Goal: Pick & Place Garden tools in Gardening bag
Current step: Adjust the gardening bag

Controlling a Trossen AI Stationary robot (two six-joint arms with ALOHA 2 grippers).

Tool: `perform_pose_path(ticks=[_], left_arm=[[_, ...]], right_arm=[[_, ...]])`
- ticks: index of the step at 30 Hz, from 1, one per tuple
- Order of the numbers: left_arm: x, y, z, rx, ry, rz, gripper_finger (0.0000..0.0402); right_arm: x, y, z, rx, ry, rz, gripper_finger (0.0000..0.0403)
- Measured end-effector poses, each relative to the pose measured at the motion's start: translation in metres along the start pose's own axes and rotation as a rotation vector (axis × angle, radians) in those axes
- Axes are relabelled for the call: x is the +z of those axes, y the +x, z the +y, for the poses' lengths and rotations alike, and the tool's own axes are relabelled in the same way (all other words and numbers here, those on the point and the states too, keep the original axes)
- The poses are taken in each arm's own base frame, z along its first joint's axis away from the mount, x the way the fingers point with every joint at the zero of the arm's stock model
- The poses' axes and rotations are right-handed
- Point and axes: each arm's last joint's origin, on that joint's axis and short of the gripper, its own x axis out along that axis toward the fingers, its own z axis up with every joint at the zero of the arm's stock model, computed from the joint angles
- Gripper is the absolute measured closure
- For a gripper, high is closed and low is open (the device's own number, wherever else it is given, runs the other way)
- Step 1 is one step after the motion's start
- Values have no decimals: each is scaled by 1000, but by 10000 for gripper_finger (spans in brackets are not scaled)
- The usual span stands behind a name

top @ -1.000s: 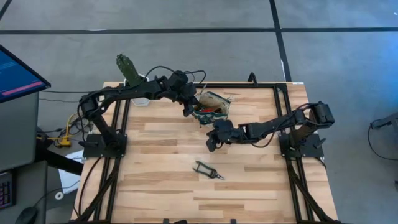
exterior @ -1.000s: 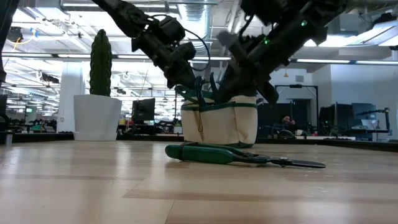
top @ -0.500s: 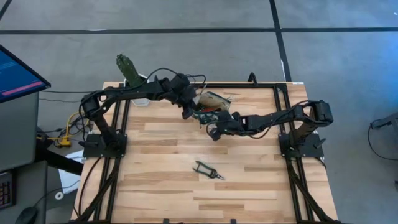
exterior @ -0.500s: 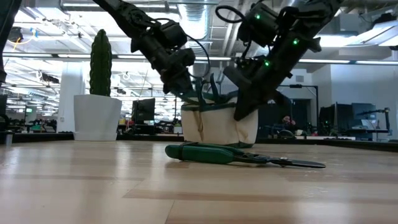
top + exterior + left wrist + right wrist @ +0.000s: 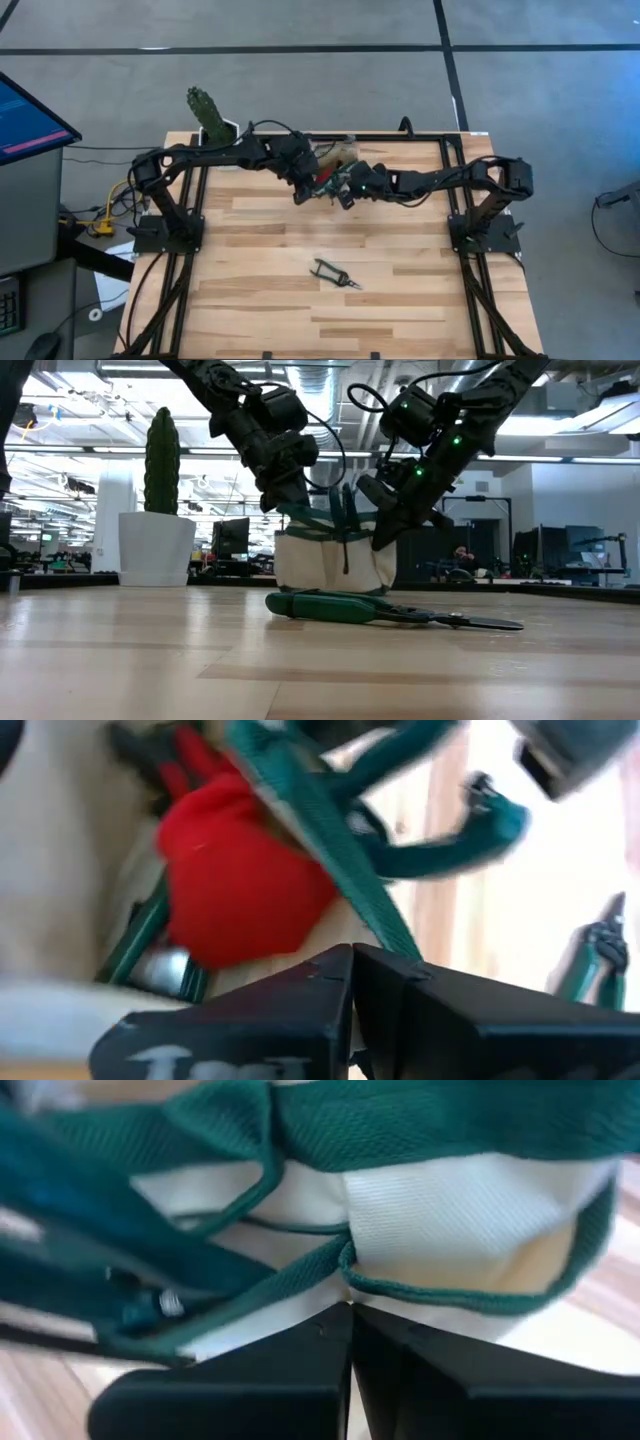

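1. Nearest the front of the table, green-handled shears lie flat on the wood, apart from both arms.
2. Behind them stands the bag, near the table's far edge; from above, the arms cover most of it.
3. The left gripper, fingers closed, sits at the bag's rim by a green strap; whether it pinches the strap is unclear.
4. A red item lies inside the bag, blurred.
5. The right gripper, also closed, presses against the bag's side.
6. Farthest back, a cactus stands in a white pot.
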Motion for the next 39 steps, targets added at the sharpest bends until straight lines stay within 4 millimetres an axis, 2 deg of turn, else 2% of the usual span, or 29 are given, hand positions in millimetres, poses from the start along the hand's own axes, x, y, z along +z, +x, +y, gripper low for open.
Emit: perform_pose_path(ticks=[5,10,16,20,26,33,36,39], left_arm=[[1,3,-12,-21,-9,-3,400],[5,4,-15,-28,-13,-39,400],[6,2,-9,-14,-42,-55,400],[9,-12,-3,84,-35,-92,400],[17,-56,1,192,-28,-207,400],[20,-107,-13,199,-11,-350,400],[20,-119,-23,181,5,-385,400],[20,-121,-31,162,22,-390,400]], right_arm=[[13,6,-12,32,0,-27,403],[23,10,-23,58,8,-44,403],[25,12,-31,73,-2,-16,403],[24,5,-30,73,-14,1,403],[35,-21,-30,106,-29,-51,403],[48,-73,-28,177,-26,-139,403],[48,-95,-26,219,-35,-170,403],[46,-112,-22,257,-49,-187,403]])
